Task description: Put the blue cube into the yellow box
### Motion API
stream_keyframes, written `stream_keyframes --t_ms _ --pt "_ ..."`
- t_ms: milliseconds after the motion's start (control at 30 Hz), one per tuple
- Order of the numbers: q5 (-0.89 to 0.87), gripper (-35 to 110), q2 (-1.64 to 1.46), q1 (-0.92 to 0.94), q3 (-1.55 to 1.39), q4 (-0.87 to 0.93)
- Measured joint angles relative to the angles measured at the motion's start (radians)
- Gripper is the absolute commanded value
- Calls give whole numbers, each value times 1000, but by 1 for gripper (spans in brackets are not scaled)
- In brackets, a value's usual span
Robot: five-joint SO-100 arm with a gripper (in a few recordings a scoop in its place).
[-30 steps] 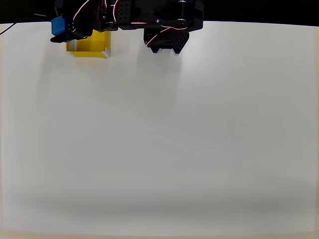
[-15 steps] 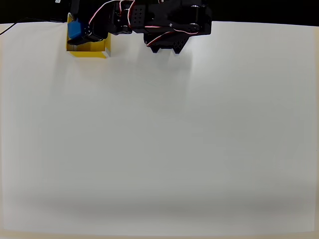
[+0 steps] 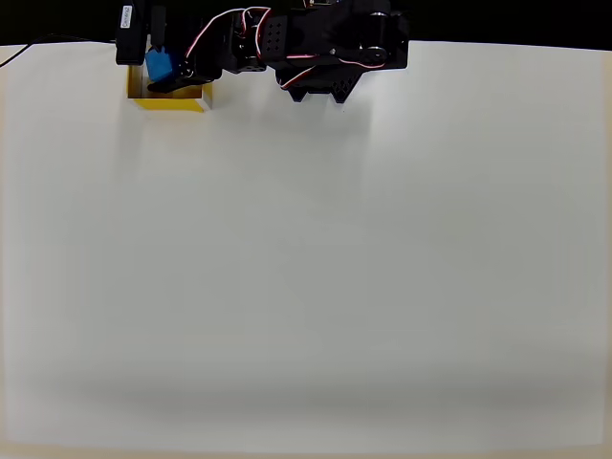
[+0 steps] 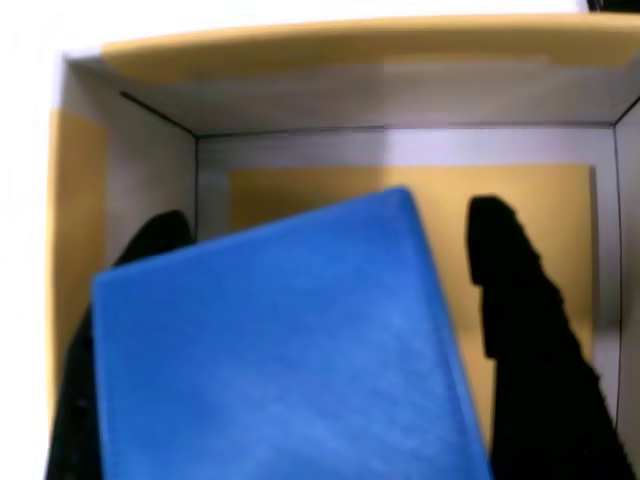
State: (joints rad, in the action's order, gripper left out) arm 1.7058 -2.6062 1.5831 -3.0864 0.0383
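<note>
The blue cube [image 3: 158, 65] hangs over the yellow box [image 3: 174, 99] at the table's far left corner in the overhead view, held in my black gripper [image 3: 161, 72]. In the wrist view the cube [image 4: 280, 350] sits tilted between the two black fingers [image 4: 525, 310] of my gripper [image 4: 330, 212], close to the camera. A thin strip of yellow floor shows between its upper right edge and the right finger. Below it lies the open box [image 4: 300, 45], with pale inner walls and a yellow floor. The cube hides most of the left finger.
My arm's black base [image 3: 320, 57] with red and white wires stands at the table's far edge, right of the box. The white table [image 3: 306, 268] stretches bare toward the near edge. The dark strip behind the table is off the surface.
The gripper has swung right and down with the cube, from beyond the box's left wall to above its opening. The box has stayed where it was.
</note>
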Motion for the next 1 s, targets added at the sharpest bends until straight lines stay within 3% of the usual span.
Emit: stream_keyframes --t_ms 200,533,900,1000 --pt "6 42 -5 18 0 0" --pt "0 36 -6 29 18 8" --pt "-54 26 12 28 531 600" --pt "-75 22 12 15 612 690"
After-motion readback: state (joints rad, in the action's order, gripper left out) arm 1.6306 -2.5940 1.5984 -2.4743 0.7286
